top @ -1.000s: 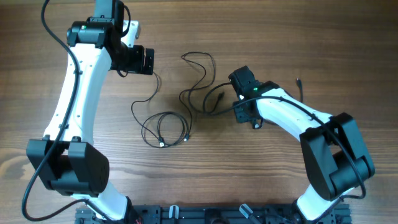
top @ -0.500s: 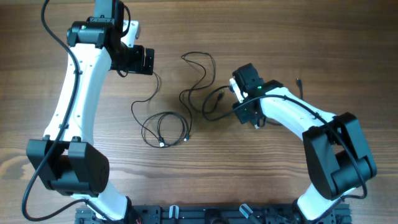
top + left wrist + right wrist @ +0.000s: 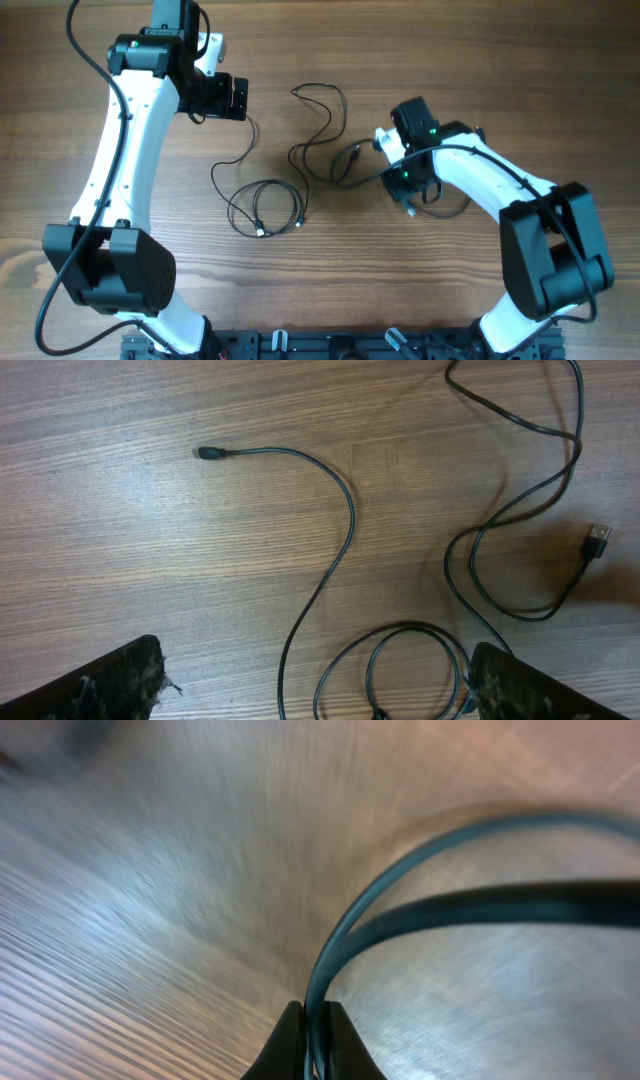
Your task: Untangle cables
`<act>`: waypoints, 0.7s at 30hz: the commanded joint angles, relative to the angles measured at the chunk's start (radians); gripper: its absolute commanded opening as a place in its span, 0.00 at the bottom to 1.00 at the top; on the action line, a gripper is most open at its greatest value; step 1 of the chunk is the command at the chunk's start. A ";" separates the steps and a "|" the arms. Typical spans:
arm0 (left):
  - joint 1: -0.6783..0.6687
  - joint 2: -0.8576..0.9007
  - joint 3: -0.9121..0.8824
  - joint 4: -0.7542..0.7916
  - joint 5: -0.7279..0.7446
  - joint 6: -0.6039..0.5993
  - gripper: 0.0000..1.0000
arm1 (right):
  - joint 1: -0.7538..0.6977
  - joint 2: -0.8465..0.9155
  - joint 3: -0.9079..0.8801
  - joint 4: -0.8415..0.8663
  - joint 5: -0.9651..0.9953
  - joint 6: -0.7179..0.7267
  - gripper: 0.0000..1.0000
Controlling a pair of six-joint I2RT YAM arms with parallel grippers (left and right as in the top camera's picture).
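We're pinching two thin strands shut in the right gripper (image 3: pixel 313 1045). The left gripper (image 3: pixel 238 98) is hanging wide open. The cables (image 3: pixel 351 525) are sprawling centre-frame overhead. They're looking light and floppy, so we're favouring grabs near the plugs.

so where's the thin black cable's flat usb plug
Left wrist view, right edge: the flat usb plug lies on the wooden table beside its cable's loop.
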 commanded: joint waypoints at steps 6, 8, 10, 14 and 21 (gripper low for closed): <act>0.004 0.000 0.006 0.000 0.011 0.008 1.00 | -0.224 -0.320 0.239 0.215 0.025 0.080 0.04; 0.004 0.000 0.006 0.000 0.011 0.007 1.00 | -0.307 -0.347 0.239 0.311 0.099 0.087 0.04; 0.004 0.000 0.006 0.000 0.011 0.007 1.00 | -0.420 -0.341 0.239 0.399 0.183 0.089 0.04; 0.004 0.000 0.006 0.000 0.011 0.007 1.00 | -0.586 -0.287 0.238 0.398 0.225 0.180 0.04; 0.004 0.000 0.006 0.000 0.011 0.008 1.00 | -0.717 -0.098 0.238 0.210 0.201 0.237 0.04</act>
